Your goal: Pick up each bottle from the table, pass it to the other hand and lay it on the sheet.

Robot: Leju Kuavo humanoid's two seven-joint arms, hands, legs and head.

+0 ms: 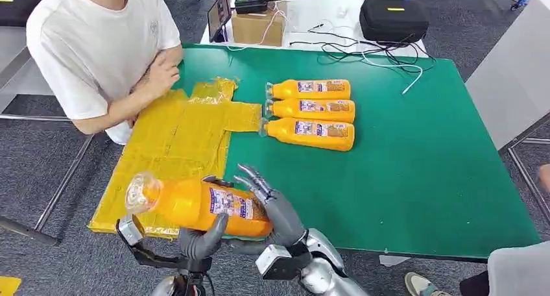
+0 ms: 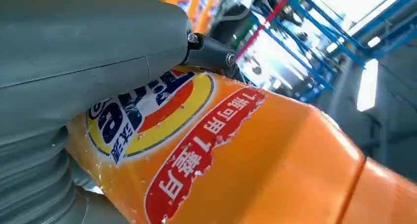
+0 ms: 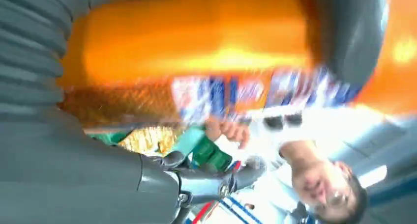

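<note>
**Op:** Both hands are on one bottle (image 1: 198, 205). Left hand (image 1: 198, 239) is under the belly, thumb up the near side, fingers wrapped round it. Right hand (image 1: 275, 208) cups the base end, with its fingers (image 1: 254, 178) fanned over the top rather than clamped, so I read that grip as loosening or not yet firm; I can't tell which.

**Lead:** And the bottle itself?

**Op:** On its side, lifted off the surface, cap end pointing left over the near corner of the yellow sheet (image 1: 175, 140). The left wrist view shows the label (image 2: 196, 150) pressed tight against the palm, so that hold looks solid.

**Lead:** Then let the right hand peel away only once the left carries the weight. The plastic looks smooth, so I'd keep it level, since a tilt could slide it cap first.

**Op:** Agreed. Lower it flat onto the sheet, long side down, clear of the frayed near edge.

**Lead:** Farther out?

**Op:** Three more bottles (image 1: 311, 108) lie side by side on the green table (image 1: 421, 166), caps just touching the sheet's right edge. Beyond the sheet, a person's hand (image 1: 162, 72) rests at the far corner, so I'd set down well short of it.
</note>
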